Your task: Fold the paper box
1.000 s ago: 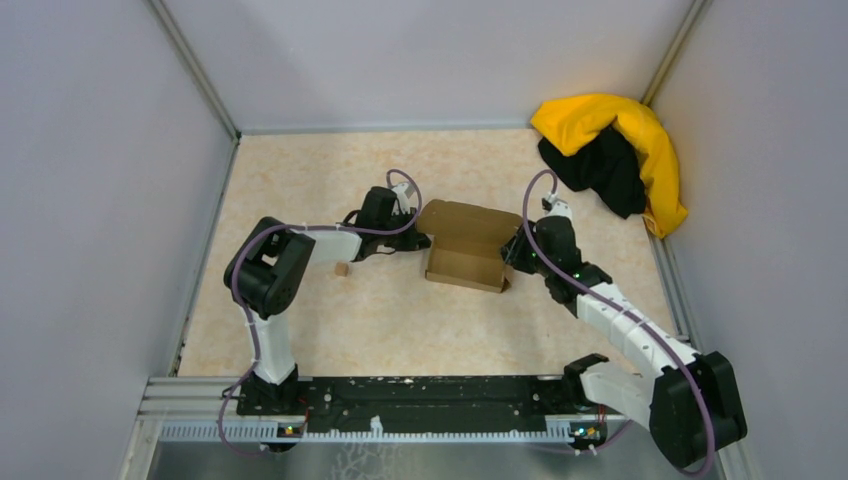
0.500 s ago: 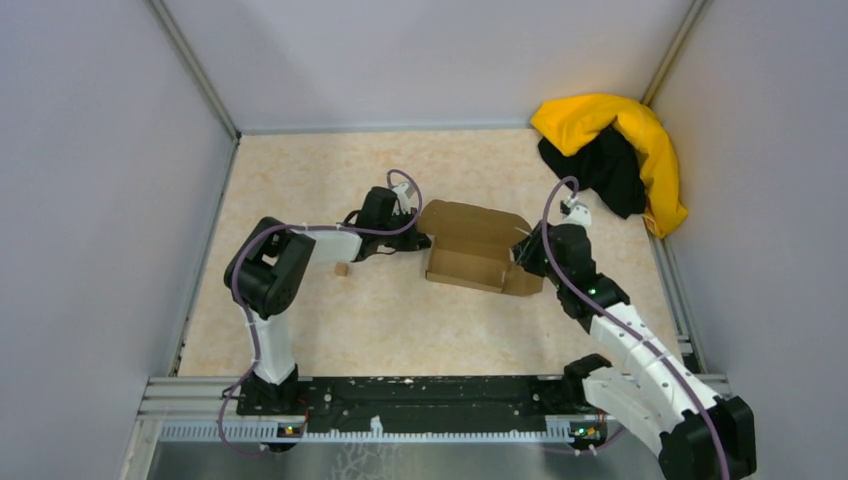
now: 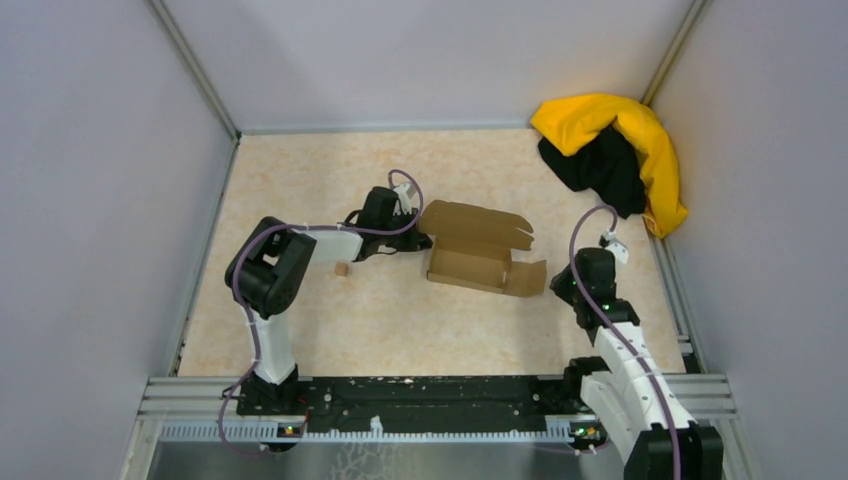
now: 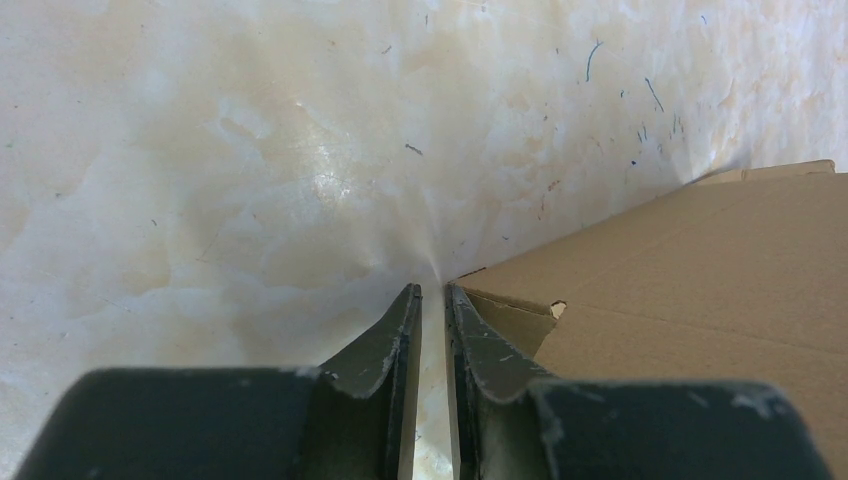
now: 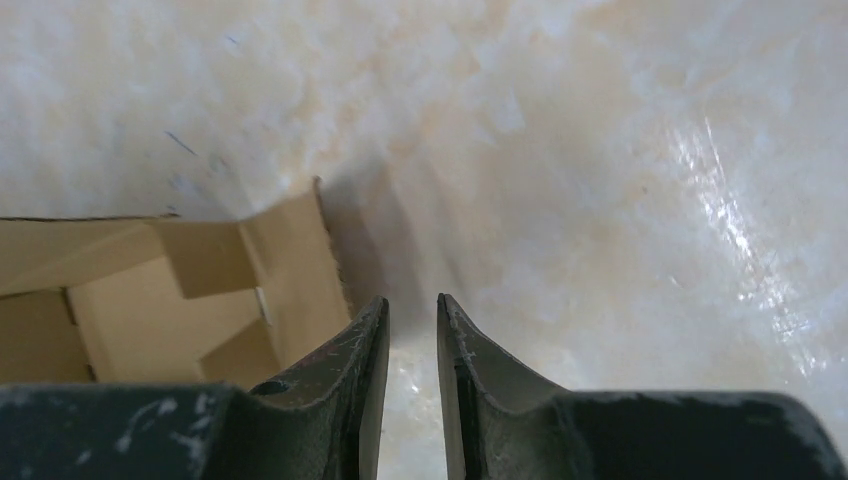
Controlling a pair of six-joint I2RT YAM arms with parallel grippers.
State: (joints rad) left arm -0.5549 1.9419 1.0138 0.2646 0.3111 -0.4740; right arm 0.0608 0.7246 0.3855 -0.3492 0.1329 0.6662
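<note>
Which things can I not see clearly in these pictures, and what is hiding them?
- Top view: left pincer tips are small and dark; contact with the paper box is unclear.
- Left wrist view: the frame edge cuts off most of the box.
- Top view: the small brown piece is too small to identify.

The right claw (image 5: 412,303) has pulled away from the right end of the paper box (image 3: 478,248), where it was pressed a second ago; it now sits apart from the box, off to the box's right and slightly nearer; the right arm (image 3: 625,350) has drawn back with it, folded in steeper than before; the end flap (image 3: 528,278) at the box's right end, earlier tucked up against the box, has swung outward and now lies spread on the worktop (image 3: 400,320), jutting right of the box.
</note>
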